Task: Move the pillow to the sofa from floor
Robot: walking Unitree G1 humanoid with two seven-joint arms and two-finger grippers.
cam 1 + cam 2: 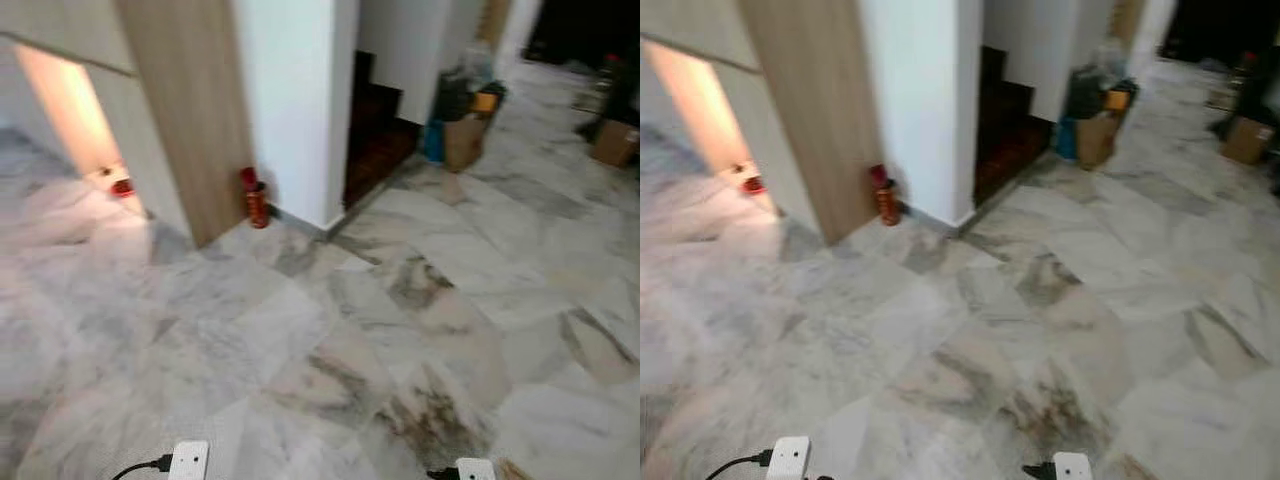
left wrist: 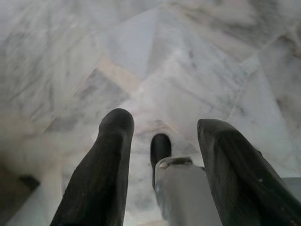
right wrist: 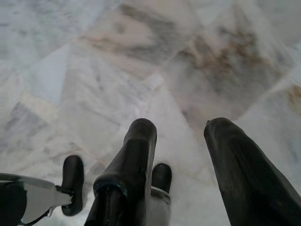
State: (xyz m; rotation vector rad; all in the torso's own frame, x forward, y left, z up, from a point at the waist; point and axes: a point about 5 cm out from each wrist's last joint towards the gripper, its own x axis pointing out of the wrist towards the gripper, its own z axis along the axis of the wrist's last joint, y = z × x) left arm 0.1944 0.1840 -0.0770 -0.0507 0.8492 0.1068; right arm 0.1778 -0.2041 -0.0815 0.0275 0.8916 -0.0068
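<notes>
- Nearest to me in the left wrist view, the left gripper (image 2: 162,129) hangs over the marble floor (image 1: 300,330), its two black fingers (image 2: 110,169) spread apart with nothing between them.
- In the right wrist view the right gripper (image 3: 181,129) is the same: released, fingers (image 3: 136,165) parted, only veined tile beneath.
- On each gripper I can make out the small dark tip of its own gray middle piece.
- From the head cameras, two small white blocks (image 1: 188,460) with black cables sit at the bottom edge, one on each side; I take them for parts of my arms.
- The head views are blurred, so small things are hard to read.
- Ahead and to the left stands a wood-panelled wall (image 1: 190,110), with a white pillar (image 1: 295,100) beside it.
- A small red cylinder stands on the floor at the foot of the pillar, just where wood meets white.
- Another small red object (image 1: 122,186) lies by the lit opening at far left; I cannot tell what it is.
- Past the pillar is a dark recess (image 1: 375,130), and beyond it a brown cardboard box (image 1: 463,140) with clutter around it.
- A second box (image 1: 615,142) sits at far right.
- I cannot make out the pillow or the sofa anywhere here.
</notes>
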